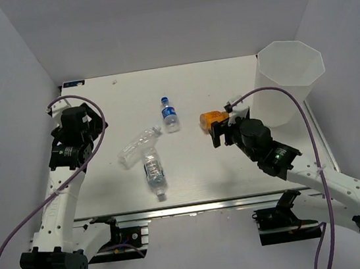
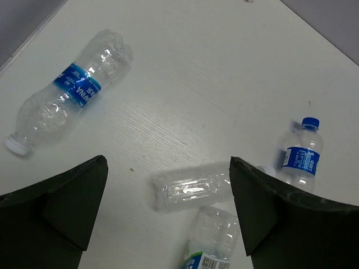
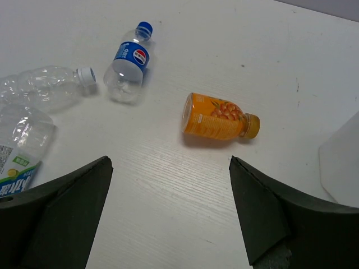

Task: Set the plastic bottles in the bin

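Left hand (image 2: 168, 162) and right hand (image 3: 168, 162) both spread, empty | clear, crinkled bottles (image 1: 153, 171), some blue-labelled, lie on surface (image 1: 220, 83) centre frame between them | white bin (image 1: 290, 80) stands upper right, beyond right hand.

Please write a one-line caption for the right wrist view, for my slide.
Open right gripper facing a small orange plastic bottle lying on the white table, near a clear blue-capped plastic bottle.

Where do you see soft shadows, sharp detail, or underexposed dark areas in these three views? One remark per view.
Top external: even, diffuse light; faint shadows beside the plastic bottles. Left wrist: table grain and labels sharp, but the fingers of the left pincer are dark, featureless. Right wrist: the orange bottle casts a soft shadow; the right pincer is also dark.
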Available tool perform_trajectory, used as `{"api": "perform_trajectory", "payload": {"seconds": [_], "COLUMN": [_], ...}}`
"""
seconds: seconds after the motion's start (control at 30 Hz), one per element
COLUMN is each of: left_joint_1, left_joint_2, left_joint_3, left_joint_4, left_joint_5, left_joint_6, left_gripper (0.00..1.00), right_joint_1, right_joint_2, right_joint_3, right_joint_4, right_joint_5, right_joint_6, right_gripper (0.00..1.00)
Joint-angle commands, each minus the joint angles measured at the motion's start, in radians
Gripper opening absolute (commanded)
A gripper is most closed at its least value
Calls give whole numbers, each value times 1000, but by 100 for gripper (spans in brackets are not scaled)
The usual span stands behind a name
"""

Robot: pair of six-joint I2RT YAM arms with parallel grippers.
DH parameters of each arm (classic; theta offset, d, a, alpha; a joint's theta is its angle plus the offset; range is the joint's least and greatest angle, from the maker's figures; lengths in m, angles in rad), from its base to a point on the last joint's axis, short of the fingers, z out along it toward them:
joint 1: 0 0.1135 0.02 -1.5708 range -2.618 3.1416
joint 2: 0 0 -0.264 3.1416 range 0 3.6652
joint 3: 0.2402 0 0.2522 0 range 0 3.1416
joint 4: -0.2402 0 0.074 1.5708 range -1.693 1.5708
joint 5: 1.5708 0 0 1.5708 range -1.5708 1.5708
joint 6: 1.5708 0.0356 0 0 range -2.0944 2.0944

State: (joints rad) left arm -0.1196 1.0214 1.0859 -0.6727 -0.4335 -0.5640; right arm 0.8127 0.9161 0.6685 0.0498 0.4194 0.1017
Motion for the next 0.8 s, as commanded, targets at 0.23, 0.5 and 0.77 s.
{"api": "perform_trajectory", "payload": {"seconds": [0.23, 0.5, 0.77], "left_joint_1": [1, 3, 5], "left_joint_2": [23, 8, 28], "left_joint_3": [-18, -60, -60], "left_joint_4": [5, 27, 7], "left_joint_5": [38, 64, 39], "left_joint_6": [24, 15, 19], "left_gripper": [98, 98, 98], "right_joint_1": [-1, -66, -265], "right_joint_2": [179, 357, 477], "right_joint_3": [91, 210, 322], "right_joint_4": [-91, -218, -370], "right_joint_5": [-28, -270, -547], "right_joint_6": [-173, -705, -1028], "right_gripper": [89, 89, 89]}}
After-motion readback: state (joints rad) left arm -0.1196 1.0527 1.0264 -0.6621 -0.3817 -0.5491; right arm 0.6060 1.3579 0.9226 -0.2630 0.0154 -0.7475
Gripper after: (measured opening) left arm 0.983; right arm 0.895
